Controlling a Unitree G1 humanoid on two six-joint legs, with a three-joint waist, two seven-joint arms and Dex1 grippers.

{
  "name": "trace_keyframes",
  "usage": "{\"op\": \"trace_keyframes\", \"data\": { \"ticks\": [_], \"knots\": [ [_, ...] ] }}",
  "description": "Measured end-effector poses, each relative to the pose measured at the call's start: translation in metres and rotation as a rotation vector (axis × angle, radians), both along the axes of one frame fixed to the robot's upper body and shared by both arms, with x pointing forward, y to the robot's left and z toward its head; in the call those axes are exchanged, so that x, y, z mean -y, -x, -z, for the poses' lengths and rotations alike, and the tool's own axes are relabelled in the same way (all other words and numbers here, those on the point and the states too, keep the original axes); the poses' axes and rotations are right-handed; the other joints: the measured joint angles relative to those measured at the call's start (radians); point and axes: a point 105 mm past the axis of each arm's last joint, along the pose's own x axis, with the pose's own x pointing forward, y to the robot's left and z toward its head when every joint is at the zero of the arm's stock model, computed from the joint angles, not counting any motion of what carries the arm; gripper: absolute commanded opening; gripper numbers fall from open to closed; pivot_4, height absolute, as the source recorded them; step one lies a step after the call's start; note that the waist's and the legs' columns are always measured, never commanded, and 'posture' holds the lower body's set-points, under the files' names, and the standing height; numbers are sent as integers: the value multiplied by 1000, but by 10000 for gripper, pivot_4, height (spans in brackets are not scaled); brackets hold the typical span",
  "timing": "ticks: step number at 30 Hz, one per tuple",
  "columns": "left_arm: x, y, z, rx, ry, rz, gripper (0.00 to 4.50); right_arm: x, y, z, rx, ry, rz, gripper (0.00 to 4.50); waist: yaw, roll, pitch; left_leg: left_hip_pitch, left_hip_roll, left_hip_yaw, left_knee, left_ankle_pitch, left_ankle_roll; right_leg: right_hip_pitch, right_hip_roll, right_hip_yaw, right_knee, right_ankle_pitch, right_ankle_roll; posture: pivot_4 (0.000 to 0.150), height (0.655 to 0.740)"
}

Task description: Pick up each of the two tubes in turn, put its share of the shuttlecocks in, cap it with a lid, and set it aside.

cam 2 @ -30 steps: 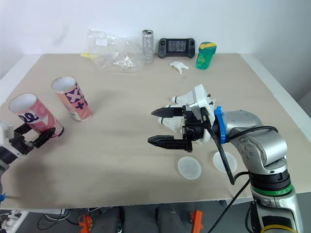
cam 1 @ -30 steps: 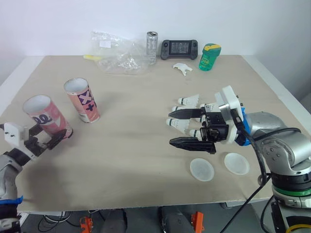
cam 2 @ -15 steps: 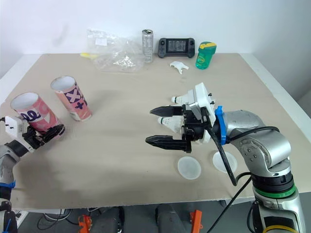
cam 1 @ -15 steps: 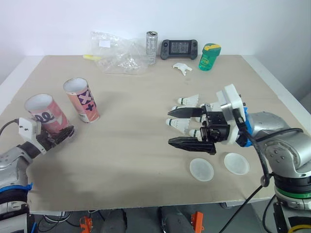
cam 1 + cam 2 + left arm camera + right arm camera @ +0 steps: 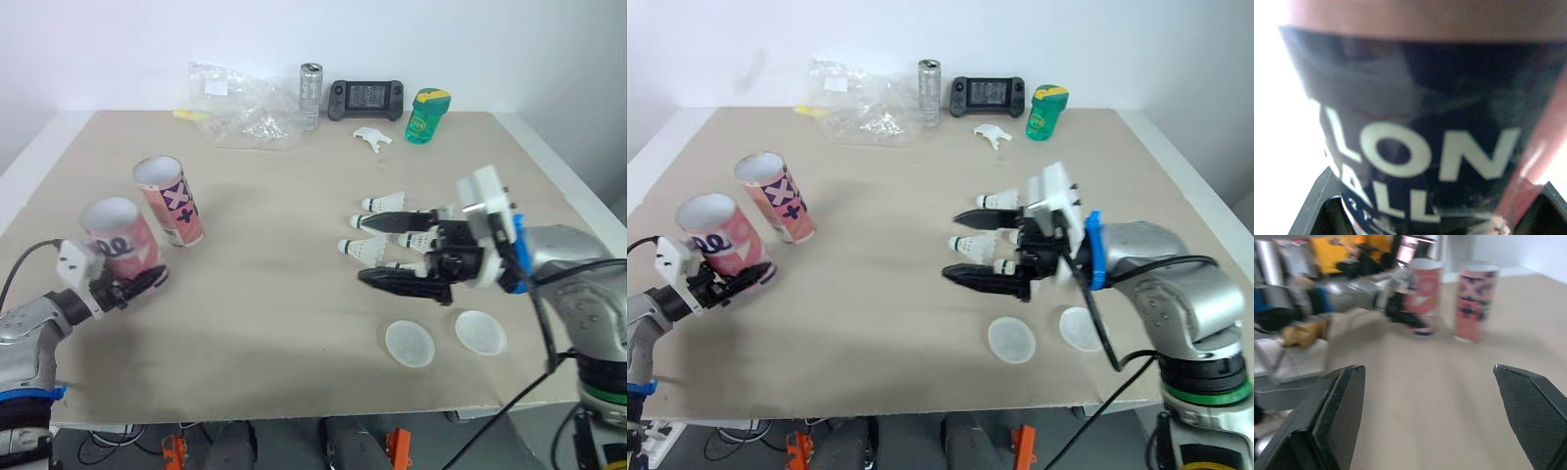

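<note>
- The bench [image 5: 274,323] is wide and tan, and everything sits on it.
- The right gripper [image 5: 370,249] hangs just over the shuttlecocks. Its fingers [image 5: 402,284] are spread wide and hold nothing.
- The left gripper [image 5: 135,287] is at the left edge. Its fingers are closed around the bottom of the held tube [image 5: 118,240].
- The held tube is pink, leans a bit, and is open at the top.
- The other tube [image 5: 168,201] stands just behind it, also open on top.
- A crumpled clear bag [image 5: 240,113] lies at the back.
- The white shuttlecocks [image 5: 384,203] lie in a bunch on the bench.
- Two round white lids [image 5: 409,343] lie flat near the front edge.
</note>
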Motion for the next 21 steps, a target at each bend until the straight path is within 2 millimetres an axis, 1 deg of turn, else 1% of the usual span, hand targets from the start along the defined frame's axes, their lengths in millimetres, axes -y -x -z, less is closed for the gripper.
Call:
{"op": "trace_keyframes", "data": {
  "ticks": [2,6,8,10,14,15,18,20,21],
  "knots": [
    [23,11,-5,-59,-116,162,28580,26,4,10,-49,60,73,45000,9,0,0,1,0,0,0,0,0,1,-1,0,0,-3,-2,1500,7236],
    [50,20,-7,-125,-201,340,28580,59,12,31,-139,104,174,45000,17,1,0,1,0,1,-1,0,0,0,0,0,0,-4,-4,1500,7236],
    [55,21,-8,-132,-253,391,28580,70,16,40,-170,119,216,45000,18,1,0,1,0,1,-1,0,0,1,0,0,0,-4,-4,1500,7236],
    [57,22,-11,-120,-370,466,28580,85,19,52,-202,137,277,45000,17,1,0,3,0,2,0,0,0,1,0,1,0,-4,-4,1500,7236],
    [59,19,-10,-102,-464,541,28580,97,16,69,-232,136,350,45000,13,4,-2,7,0,4,0,0,0,4,0,3,0,-3,-4,1500,7236],
    [60,18,-9,-101,-474,553,28580,98,15,72,-235,131,357,45000,13,4,-2,8,0,4,0,0,0,5,0,3,0,-3,-4,1500,7236],
    [62,16,-8,-102,-510,591,28580,98,8,96,-289,127,367,45000,12,6,-3,10,0,5,0,0,0,7,0,4,0,-3,-4,1500,7236],
    [64,15,-9,-105,-533,609,28580,100,2,103,-311,105,387,45000,11,7,-3,10,0,5,0,0,0,7,0,4,0,-3,-3,1500,7236],
    [66,14,-10,-108,-555,626,28580,100,-5,105,-310,94,394,45000,11,9,-5,10,-1,5,0,0,1,7,0,5,0,-3,-3,1500,7236]
  ]
}}
